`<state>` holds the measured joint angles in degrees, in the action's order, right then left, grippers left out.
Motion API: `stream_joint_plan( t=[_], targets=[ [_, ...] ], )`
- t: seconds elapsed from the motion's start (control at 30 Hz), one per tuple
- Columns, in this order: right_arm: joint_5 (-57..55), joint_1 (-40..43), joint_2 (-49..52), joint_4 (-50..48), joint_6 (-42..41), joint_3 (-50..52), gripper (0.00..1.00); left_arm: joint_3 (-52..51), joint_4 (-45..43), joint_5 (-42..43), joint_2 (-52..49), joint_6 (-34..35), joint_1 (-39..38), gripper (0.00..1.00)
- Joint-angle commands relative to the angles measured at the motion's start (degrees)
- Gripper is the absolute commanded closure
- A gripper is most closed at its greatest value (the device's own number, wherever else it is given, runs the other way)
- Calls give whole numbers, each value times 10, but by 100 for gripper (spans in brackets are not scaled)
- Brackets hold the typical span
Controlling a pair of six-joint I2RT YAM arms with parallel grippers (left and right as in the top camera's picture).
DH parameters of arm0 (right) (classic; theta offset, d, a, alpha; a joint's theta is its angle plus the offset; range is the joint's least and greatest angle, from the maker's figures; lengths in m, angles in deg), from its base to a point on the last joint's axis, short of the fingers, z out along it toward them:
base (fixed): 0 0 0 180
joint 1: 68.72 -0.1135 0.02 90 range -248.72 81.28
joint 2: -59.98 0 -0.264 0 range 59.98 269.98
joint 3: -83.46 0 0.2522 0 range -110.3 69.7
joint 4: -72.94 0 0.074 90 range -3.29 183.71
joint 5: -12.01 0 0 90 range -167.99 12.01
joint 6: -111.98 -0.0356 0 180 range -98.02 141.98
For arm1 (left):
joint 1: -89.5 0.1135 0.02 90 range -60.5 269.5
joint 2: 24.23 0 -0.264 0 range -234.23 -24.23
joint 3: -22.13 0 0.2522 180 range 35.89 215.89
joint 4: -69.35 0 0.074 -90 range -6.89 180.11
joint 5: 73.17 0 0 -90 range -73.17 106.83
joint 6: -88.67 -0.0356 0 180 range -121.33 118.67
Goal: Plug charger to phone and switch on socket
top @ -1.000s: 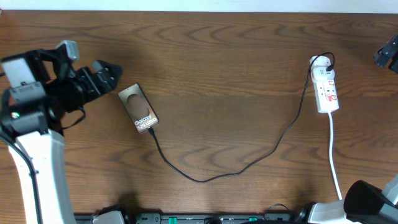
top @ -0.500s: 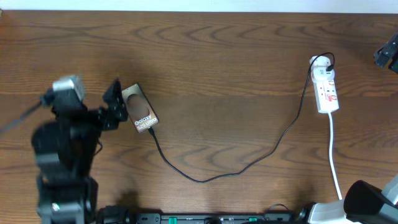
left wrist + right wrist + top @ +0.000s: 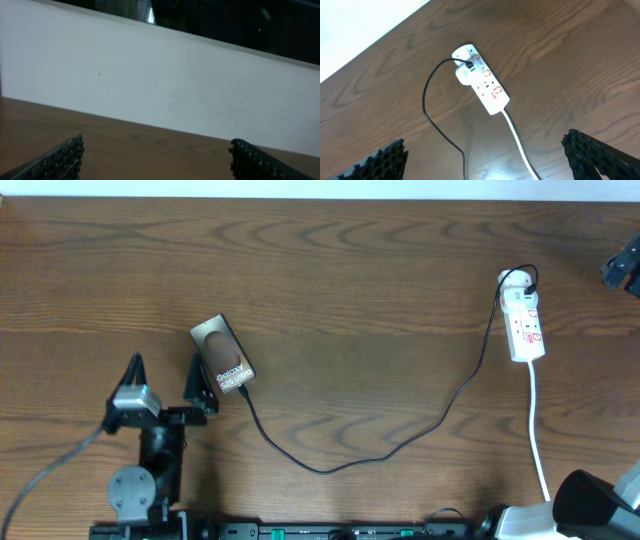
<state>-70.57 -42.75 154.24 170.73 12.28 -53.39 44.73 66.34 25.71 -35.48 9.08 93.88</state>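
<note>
The phone lies flat at left centre, screen up with white lettering. The charger is a thin black cable running from the phone's near end in a long loop to the socket, a white strip at the far right; its tip sits against the phone, and I cannot tell how deep. My left gripper is open just near-left of the phone, high above the table. Its wrist view shows mostly white wall, with a band of bare table between the left gripper tips. My right gripper is open, well back from the socket.
The socket's white cord runs toward the front edge at right. A dark arm part pokes in at the far right edge. A black rail lines the front edge, and a white wall borders the table's far side.
The left arm has swung from left of the phone back toward the front edge, its gripper now pointing away high above the table. Phone, cable and socket have not moved.
</note>
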Motion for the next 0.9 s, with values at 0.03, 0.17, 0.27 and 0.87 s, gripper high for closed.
stream_joint_plan(
  t=[0.03,0.17,0.27,0.87],
  targets=[
    [-4,-2,-2,0,-5,1,1,-65,-5,-8,78,-17,-2,8],
    [-4,-2,-2,0,-5,1,1,-86,21,-12,109,-23,-1,8],
    [-4,-2,-2,0,-5,1,1,-86,35,-12,112,-33,-1,8],
    [-4,-2,-2,0,-5,1,1,-86,202,-6,109,-31,-1,8]
  ],
)
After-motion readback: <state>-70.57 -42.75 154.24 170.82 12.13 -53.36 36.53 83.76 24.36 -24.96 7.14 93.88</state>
